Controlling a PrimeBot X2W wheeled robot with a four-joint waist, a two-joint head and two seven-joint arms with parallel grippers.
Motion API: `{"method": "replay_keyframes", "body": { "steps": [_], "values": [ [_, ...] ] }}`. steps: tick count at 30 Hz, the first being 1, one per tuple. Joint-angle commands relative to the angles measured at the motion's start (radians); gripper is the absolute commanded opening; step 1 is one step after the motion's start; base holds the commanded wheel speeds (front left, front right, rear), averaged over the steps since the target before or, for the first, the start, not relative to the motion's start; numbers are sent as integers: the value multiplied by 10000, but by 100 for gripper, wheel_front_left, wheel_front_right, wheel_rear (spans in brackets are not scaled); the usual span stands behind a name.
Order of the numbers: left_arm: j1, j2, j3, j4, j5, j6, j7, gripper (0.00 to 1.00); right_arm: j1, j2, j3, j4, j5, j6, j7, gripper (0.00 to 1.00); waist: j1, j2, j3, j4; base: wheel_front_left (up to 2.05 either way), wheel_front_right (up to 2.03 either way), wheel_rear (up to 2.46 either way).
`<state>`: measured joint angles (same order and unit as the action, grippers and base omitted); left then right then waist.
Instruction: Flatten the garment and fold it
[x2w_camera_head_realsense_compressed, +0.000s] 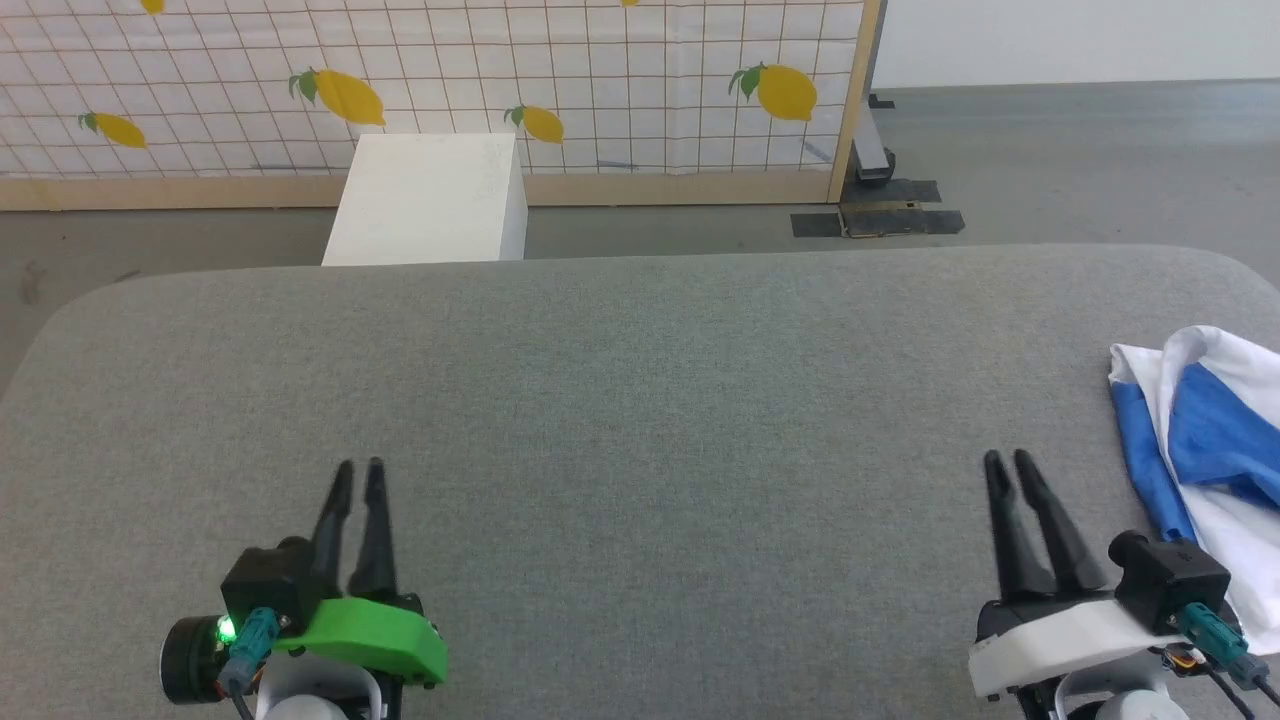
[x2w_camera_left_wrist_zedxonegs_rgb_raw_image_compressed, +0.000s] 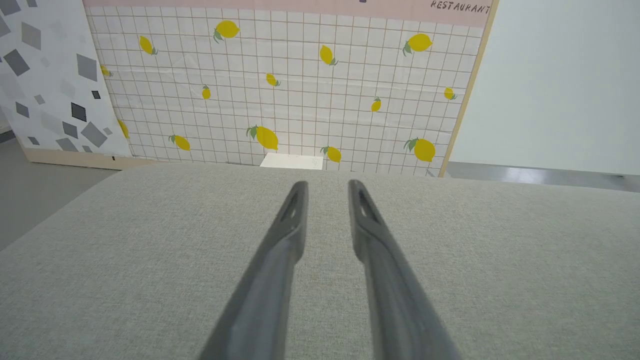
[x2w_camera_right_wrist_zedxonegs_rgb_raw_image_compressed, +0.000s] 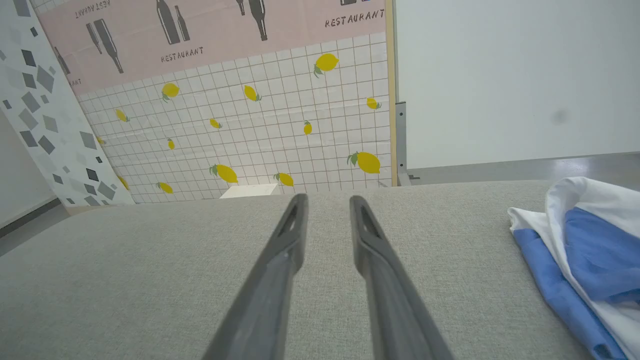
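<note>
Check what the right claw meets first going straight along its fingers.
Nothing nearby: the right claw points over the grey fabric tabletop. The crumpled white-and-blue cloth shirt lies off to its right, outside that line. Beyond the edge, likely the lemon-print tiled backdrop; depth unclear.

The left gripper (x2w_camera_head_realsense_compressed: 360, 465) has two long, dark, tapering fingers (x2w_camera_left_wrist_zedxonegs_rgb_raw_image_compressed: 292, 225), each slotted near the tip. At their base is a bright green shell (x2w_camera_head_realsense_compressed: 385, 640). On its outer side sit a black camera block (x2w_camera_head_realsense_compressed: 262, 588), a teal plug (x2w_camera_head_realsense_compressed: 255, 635) and a lit green lamp (x2w_camera_head_realsense_compressed: 227, 630). The right gripper (x2w_camera_head_realsense_compressed: 1008, 458) looks alike, with a white shell (x2w_camera_head_realsense_compressed: 1060, 632).
</note>
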<state>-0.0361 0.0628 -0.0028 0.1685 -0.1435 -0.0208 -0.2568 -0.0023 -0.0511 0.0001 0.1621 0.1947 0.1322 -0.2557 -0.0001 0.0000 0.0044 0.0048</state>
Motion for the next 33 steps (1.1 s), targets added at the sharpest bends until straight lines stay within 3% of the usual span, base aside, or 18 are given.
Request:
{"method": "replay_keyframes", "body": {
  "steps": [1,33],
  "values": [
    [1,0,0,-3,3,0,5,0,0,0,4,-3,-4,0,5,0,1,0,0,0,0,0,0],
    [93,-32,-1,-434,370,54,661,0,6,2,1,-417,-501,-4,658,0,1,0,-11,-13,0,0,0]
  ]
}}
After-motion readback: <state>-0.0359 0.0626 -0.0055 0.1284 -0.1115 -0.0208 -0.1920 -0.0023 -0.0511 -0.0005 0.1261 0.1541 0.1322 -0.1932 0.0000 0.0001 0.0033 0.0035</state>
